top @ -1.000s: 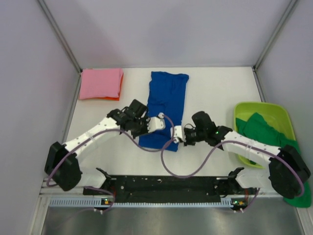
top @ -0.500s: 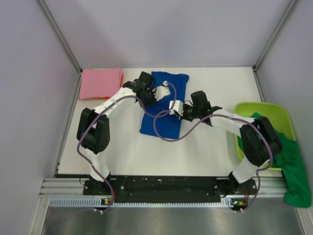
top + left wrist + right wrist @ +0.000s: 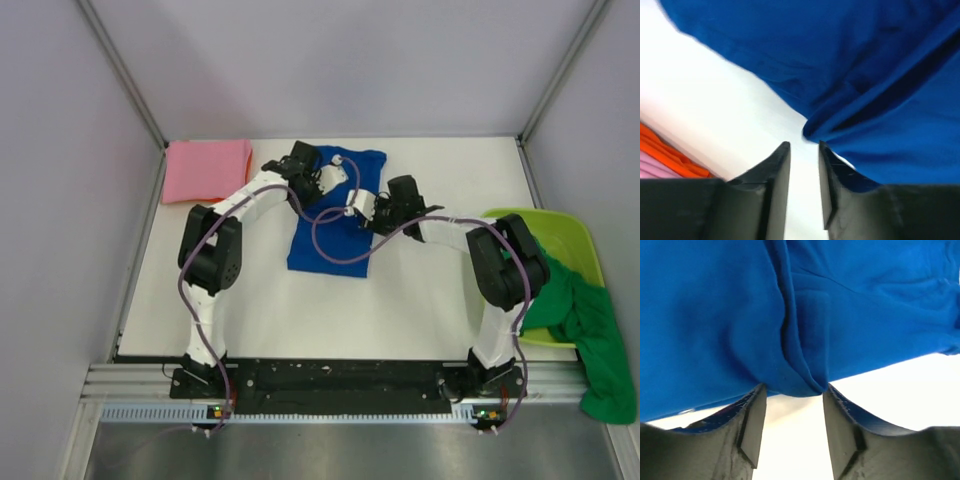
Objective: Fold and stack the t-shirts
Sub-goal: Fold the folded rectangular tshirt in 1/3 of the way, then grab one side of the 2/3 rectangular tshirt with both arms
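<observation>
On the white surface (image 3: 430,300), toward its far side, we see the blue t-shirt (image 3: 328,245) lying flat as a long folded strip that runs from the back edge toward the arms. We place everything else by that blue t-shirt. Well to its right, the green t-shirt (image 3: 590,340) spills in a loose heap out of the lime-green tub (image 3: 545,222) and trails past the tub's near rim. To its left, near the back corner and apart from it, the pink t-shirt (image 3: 205,170) rests folded into a square, with an orange layer (image 3: 670,150) showing beneath it. Both arms reach over the blue t-shirt's far half. The left hand (image 3: 804,146) sits by its far left part. Its fingers stand slightly apart with nothing between them, and a creased corner of the blue cloth lies just ahead of the tips. The right hand (image 3: 794,390) sits over its right part. Its fingers are spread wider, and a raised fold of the blue cloth rests at the mouth between the tips without being pinched.
</observation>
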Available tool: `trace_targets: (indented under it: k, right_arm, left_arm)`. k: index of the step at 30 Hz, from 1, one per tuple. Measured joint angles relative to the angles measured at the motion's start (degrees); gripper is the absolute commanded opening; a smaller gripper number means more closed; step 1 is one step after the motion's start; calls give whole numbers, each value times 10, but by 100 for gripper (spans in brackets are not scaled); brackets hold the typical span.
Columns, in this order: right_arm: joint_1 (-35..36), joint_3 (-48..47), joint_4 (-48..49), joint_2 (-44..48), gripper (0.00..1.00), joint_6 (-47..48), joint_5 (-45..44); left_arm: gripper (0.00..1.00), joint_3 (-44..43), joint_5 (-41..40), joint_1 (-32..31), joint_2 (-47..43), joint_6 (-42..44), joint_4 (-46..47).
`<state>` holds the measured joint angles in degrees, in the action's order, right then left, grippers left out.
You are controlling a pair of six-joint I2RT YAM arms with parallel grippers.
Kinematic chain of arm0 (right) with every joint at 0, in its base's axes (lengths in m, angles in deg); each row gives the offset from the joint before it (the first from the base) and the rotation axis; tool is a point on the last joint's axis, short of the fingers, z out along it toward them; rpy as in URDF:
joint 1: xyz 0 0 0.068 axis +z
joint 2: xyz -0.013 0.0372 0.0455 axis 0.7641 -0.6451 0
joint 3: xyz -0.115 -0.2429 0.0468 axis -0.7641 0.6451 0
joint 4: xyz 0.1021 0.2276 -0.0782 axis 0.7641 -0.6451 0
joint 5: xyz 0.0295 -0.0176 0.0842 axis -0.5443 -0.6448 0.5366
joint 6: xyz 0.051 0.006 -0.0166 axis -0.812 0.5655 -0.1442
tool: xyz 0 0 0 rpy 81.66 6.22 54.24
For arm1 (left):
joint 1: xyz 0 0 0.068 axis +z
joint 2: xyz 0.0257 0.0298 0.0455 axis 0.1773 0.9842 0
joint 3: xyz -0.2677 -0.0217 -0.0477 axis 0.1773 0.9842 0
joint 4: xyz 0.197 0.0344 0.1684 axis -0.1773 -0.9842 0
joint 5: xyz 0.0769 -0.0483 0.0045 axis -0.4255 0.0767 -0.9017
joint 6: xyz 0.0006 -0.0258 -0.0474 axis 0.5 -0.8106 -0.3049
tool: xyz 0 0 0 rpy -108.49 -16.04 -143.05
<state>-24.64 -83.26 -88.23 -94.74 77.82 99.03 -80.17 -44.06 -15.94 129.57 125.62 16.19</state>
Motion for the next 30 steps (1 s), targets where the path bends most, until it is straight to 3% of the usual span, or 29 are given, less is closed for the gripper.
trace_targets:
  k: [4, 7, 10, 14, 18, 21, 26, 30]
  right_arm:
    - [-16, -46, 26, -45, 51, -45, -61]
    - [-27, -73, 38, -44, 53, -75, -94]
    - [-32, -53, 35, 6, 58, -73, -79]
    - [-1, 51, 10, 147, 61, -24, -21]
    - [87, 153, -9, 246, 61, 28, 23]
    - [137, 198, -17, 244, 59, 50, 26]
    - [167, 226, -17, 189, 49, 64, -8]
    - [171, 221, 8, 161, 26, 68, -40]
  left_arm:
    - [53, -50, -43, 23, 36, -31, 23]
    - [54, -98, -49, 42, 53, -46, 32]
    - [53, -90, -22, 59, 26, -33, 42]
    - [58, 39, 74, 61, -90, 42, 40]
    - [59, 222, 183, 43, -240, 152, 27]
    - [61, 313, 221, 25, -285, 207, 30]
    - [62, 403, 218, -1, -270, 247, 50]
    - [62, 425, 193, -19, -248, 245, 95]
